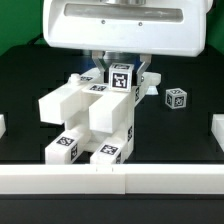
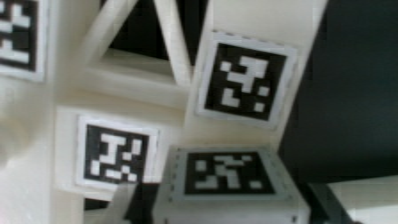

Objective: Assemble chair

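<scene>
The chair (image 1: 88, 118) stood part-built at the middle of the black desk (image 1: 190, 135), a cluster of glossy white blocks carrying square tags; my end effector (image 1: 122, 83) hung at its twelve o'clock side in the exterior view, jaws drawn in tight on a small tagged cube, one finger on each flank; the wrist view showed that cube close up among other tagged faces, though I could not tell whether it was seated in the frame; a small tagged block (image 1: 176, 97) lay apart toward two o'clock. I judged the step to be screwing this cube onto the body; the next move called for turning it to screw it in, and releasing only once it sat firm.
</scene>
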{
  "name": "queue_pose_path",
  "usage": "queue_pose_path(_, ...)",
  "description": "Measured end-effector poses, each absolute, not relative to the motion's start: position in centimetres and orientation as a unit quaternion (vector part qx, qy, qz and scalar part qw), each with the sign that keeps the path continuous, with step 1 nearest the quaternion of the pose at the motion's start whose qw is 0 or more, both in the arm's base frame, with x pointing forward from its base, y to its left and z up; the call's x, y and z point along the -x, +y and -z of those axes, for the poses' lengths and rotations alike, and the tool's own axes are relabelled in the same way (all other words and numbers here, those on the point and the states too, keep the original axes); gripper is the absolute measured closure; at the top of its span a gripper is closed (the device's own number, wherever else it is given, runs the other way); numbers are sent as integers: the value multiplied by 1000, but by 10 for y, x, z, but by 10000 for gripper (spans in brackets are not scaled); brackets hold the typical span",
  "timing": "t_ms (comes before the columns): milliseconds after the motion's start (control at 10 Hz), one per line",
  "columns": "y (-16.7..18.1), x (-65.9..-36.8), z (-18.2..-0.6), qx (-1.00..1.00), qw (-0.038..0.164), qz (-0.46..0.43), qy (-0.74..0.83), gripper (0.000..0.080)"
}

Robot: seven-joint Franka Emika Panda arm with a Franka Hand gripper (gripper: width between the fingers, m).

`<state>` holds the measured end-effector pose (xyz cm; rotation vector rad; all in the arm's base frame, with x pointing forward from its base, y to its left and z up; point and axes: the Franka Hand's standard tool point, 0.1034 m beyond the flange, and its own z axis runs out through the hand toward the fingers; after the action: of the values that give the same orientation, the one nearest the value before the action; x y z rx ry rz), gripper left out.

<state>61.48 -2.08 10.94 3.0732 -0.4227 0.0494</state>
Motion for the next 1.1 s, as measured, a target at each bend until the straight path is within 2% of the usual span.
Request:
queue_pose_path(500, -22, -615, -109, -934, -5, -16, -358, 530)
queue_pose_path(900, -21, -615, -108, -862, -14, -12, -507, 528)
queue_pose_path(1100, -20, -615, -108, -823, -24, -8, -568, 528)
